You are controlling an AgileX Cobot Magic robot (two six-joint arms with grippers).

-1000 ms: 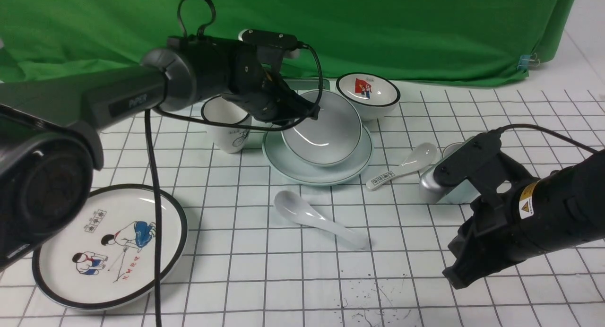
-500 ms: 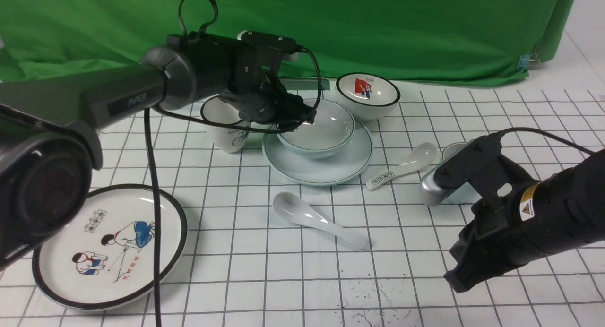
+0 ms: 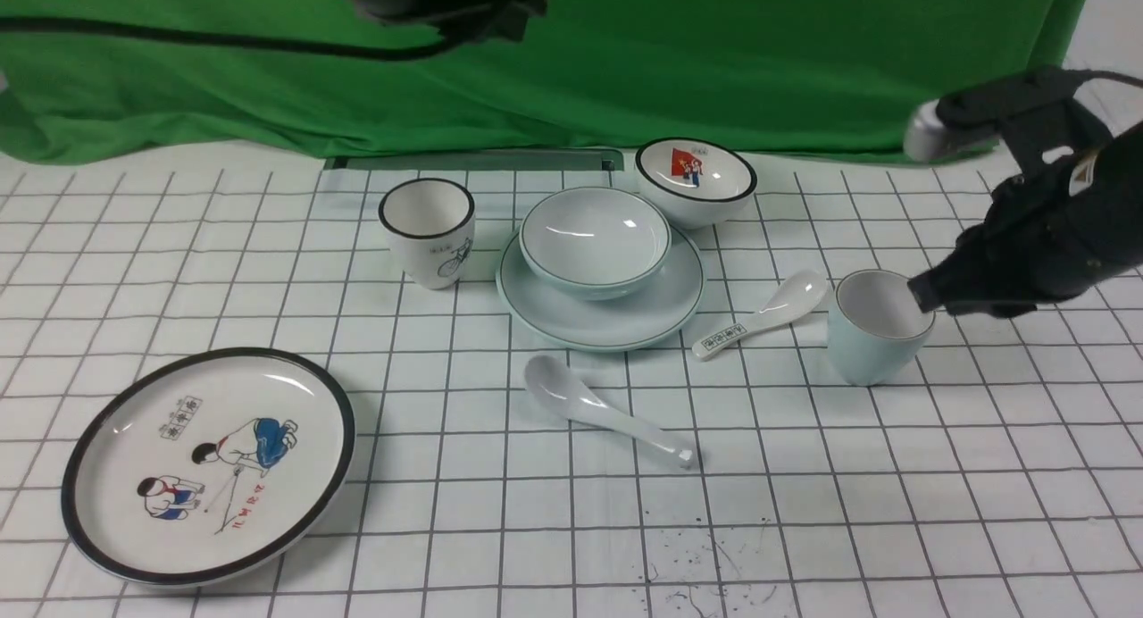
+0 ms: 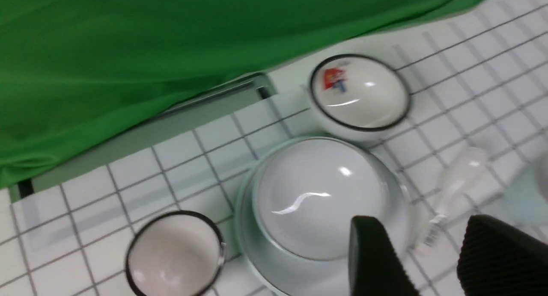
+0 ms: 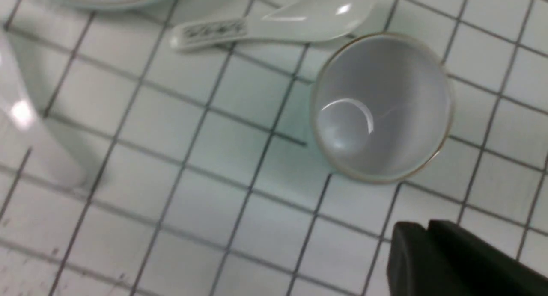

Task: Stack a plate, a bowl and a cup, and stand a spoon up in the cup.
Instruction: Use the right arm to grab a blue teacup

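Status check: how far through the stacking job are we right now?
Done: the bowl sits on the plate. In hand: nothing; the left hand is open above them, and the right hand is beside the cup, not gripping it. Left: put the cup in the bowl, then stand the spoon, lying on the table, in it.

A pale blue-white round ceramic plate [image 3: 571, 321], thin green rim line, lies flat; a pale blue-white ceramic bowl [image 3: 596, 238] sits upright on it. A pale blue handleless ceramic cup [image 3: 871, 337] stands upright and empty to its right. An all-white ceramic soup spoon [image 3: 598, 408] lies hollow-up just in front of the plate.
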